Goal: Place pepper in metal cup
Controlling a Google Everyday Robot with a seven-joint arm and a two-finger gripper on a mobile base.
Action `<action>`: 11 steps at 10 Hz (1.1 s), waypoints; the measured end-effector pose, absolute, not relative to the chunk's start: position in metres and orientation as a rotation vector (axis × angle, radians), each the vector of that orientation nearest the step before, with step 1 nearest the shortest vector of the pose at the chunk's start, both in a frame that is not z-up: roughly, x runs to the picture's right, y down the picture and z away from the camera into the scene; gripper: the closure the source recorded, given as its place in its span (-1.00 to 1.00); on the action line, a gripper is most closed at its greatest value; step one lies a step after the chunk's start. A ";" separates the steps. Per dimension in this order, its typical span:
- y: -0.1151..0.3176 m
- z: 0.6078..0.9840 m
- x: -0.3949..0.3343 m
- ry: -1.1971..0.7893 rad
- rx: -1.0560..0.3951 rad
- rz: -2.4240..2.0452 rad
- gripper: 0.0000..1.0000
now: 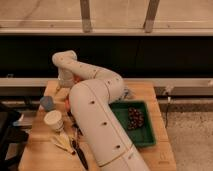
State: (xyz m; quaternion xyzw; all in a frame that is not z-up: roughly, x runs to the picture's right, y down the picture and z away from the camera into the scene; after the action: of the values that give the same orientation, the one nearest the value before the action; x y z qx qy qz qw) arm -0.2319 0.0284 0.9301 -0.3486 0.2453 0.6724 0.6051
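Wooden table (150,92): green tray (146,136) on its right.
Gripper (62,90): low over the far-left corner, jaws wide, nothing seen held.
Pepper (78,80): orange-red sliver beside the wrist, mostly hidden.

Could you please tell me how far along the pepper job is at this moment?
Done: nothing visibly; the grey-blue cup at the left edge of the table shows no pepper sticking out. In hand: the tool is down at the table's far left corner, open, beside an orange patch that may be the pepper. Left: grasp, lift, carry to the cup, release.
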 end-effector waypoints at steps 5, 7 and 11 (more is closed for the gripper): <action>0.046 0.946 -0.232 0.593 -0.804 1.579 -0.55; 0.050 0.948 -0.240 0.586 -0.809 1.573 -0.18; 0.049 0.941 -0.249 0.543 -0.813 1.560 0.62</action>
State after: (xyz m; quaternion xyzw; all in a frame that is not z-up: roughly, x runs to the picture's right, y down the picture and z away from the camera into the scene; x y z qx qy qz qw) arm -0.2490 0.0490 0.9414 -0.3514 0.2349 0.6745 0.6053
